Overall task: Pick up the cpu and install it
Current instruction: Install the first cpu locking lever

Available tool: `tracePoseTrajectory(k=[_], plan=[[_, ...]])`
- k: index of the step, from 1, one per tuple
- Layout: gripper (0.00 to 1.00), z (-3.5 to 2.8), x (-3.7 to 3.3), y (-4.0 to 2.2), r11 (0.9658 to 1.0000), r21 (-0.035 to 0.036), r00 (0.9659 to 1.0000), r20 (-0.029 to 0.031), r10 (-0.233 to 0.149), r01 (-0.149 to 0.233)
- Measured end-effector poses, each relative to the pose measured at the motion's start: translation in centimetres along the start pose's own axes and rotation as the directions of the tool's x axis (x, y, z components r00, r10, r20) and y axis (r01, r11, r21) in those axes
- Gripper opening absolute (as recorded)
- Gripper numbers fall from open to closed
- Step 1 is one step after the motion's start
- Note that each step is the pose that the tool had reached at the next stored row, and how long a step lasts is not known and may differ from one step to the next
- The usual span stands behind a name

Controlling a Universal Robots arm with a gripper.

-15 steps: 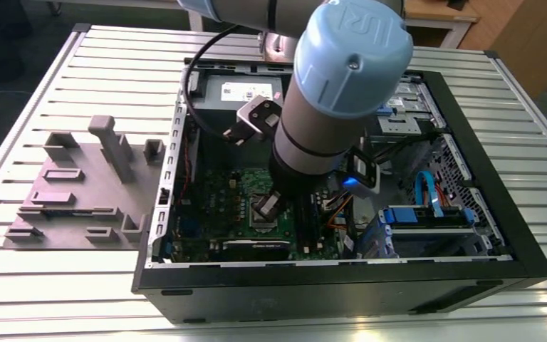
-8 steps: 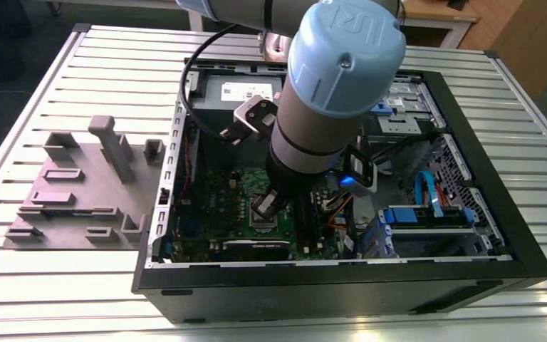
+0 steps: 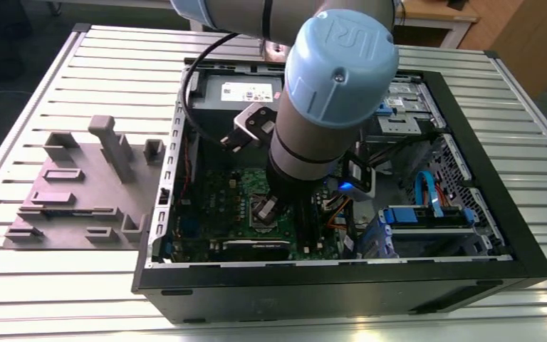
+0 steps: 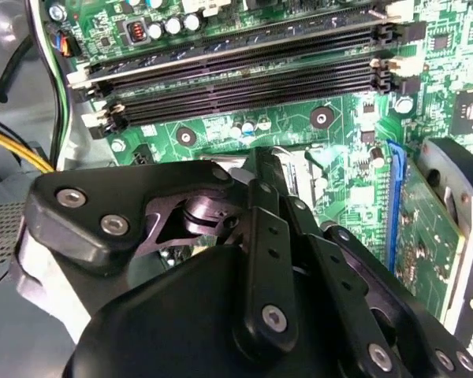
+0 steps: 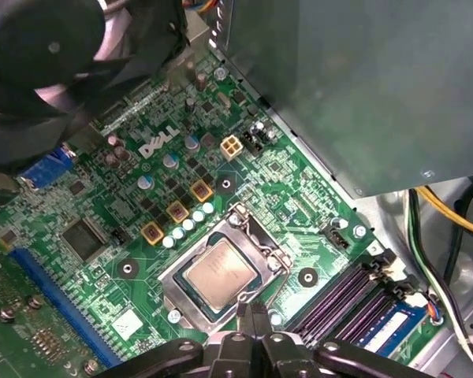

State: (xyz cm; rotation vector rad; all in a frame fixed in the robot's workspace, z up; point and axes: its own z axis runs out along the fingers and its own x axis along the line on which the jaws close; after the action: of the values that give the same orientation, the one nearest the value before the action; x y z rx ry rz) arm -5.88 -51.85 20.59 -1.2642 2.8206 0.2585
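Observation:
The cpu (image 5: 221, 273), a small silvery square chip, lies flat inside the dark socket frame (image 5: 256, 236) of the green board (image 5: 142, 197) in the first wrist view. My gripper (image 5: 252, 311) hovers just off one edge of the socket, its two black fingers pressed together with nothing between them. The second wrist view looks over the black finger linkage, with the gripper (image 4: 268, 161) above the board near the socket. In the exterior view the arm reaches down into the open computer case and the gripper (image 3: 266, 209) is low over the middle of the board.
A large grey power box (image 5: 363, 79) overhangs the board close to the socket. Black memory slots (image 4: 244, 71) run beside it, and a black fan (image 5: 47, 55) sits on the opposite side. Cables and blue drive parts (image 3: 426, 214) fill the case's right. A grey fixture block (image 3: 83, 185) lies on the slatted table.

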Motion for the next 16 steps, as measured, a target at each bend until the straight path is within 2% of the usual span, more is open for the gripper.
tracePoseTrajectory(k=[7, 16], plan=[[0.10, 0.87, 0.07, -0.29, 1.0000, 0.0050, 1.0000, 0.0043, -0.001, 0.001], [0.10, 1.03, -0.02, -1.00, 1.0000, 0.0039, 1.0000, 0.0059, -0.001, 0.001]])
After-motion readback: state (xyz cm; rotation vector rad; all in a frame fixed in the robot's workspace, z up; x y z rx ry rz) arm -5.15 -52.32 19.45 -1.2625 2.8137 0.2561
